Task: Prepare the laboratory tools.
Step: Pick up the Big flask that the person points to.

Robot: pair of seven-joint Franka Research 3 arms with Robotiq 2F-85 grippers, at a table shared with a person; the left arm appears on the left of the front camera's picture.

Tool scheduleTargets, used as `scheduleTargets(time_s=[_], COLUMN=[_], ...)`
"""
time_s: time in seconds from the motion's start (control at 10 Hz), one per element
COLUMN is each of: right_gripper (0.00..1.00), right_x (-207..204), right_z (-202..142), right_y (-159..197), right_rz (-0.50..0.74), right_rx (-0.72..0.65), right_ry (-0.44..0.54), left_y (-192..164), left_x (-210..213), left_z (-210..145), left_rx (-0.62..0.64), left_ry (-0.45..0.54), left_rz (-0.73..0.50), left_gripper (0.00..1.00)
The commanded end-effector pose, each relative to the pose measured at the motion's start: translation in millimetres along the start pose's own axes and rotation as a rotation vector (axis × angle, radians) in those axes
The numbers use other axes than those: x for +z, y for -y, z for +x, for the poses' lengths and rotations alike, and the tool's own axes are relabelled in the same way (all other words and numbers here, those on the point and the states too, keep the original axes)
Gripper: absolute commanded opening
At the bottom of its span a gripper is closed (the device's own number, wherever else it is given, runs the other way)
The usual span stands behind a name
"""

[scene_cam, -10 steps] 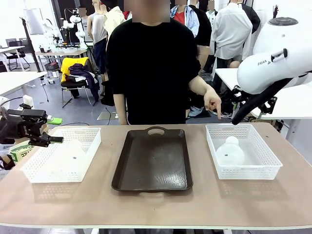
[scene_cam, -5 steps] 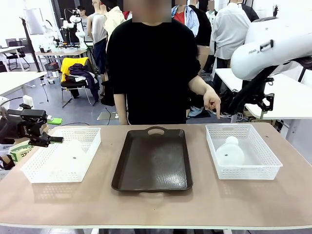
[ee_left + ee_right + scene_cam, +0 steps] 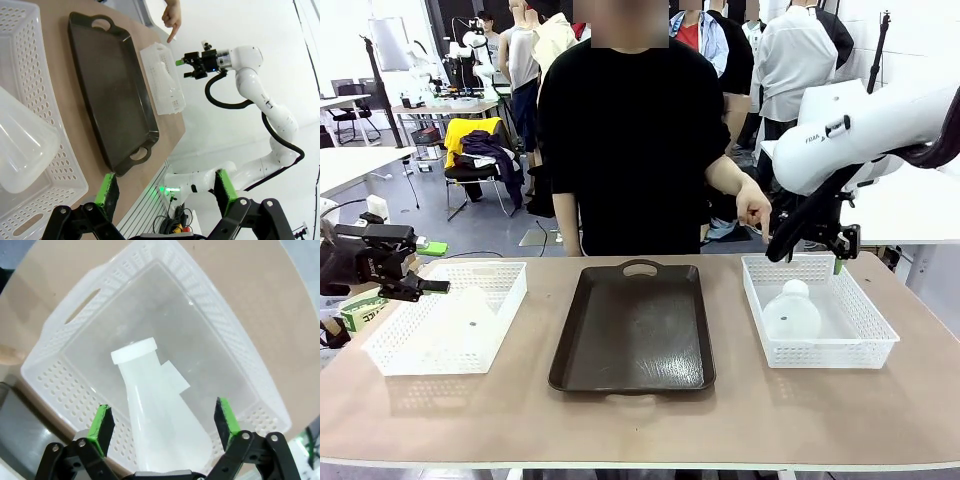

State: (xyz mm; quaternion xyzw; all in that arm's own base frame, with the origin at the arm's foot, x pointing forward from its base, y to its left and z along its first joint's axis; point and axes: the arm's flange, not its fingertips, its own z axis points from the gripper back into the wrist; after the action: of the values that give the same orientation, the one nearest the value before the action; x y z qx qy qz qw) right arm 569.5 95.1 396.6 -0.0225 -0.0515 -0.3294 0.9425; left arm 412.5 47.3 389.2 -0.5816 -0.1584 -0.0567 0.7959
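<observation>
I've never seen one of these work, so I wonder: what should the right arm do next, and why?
Probably lower the right tool toward the flask in the basket. The tool hangs open above that basket, the wrist view shows the flask straight ahead of it, and the person's hand points at that basket, so it looks like the one to pick first.

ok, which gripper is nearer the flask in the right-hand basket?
Right. The right gripper hovers open just above that flask, over its basket. The left gripper is open at the table's far left, beside the other basket.
</observation>
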Motion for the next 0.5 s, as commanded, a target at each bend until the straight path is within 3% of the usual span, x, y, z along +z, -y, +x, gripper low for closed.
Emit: scheduleTargets(time_s=[0.0,0.4], right_gripper=[1.0,1.0], right_x=[-26,-45], right_z=[-6,11], right_y=[2,-13], right_rz=[0.092,0.093], right_rx=[-0.037,0.089], right_ry=[-0.016,0.033], left_y=[1,1], left_x=[2,2], left_z=[0,0], left_rx=[-0.003,-0.003], left_ry=[0.005,0.005], left_rz=[-0.013,-0.013], left_gripper=[1.0,1.0])
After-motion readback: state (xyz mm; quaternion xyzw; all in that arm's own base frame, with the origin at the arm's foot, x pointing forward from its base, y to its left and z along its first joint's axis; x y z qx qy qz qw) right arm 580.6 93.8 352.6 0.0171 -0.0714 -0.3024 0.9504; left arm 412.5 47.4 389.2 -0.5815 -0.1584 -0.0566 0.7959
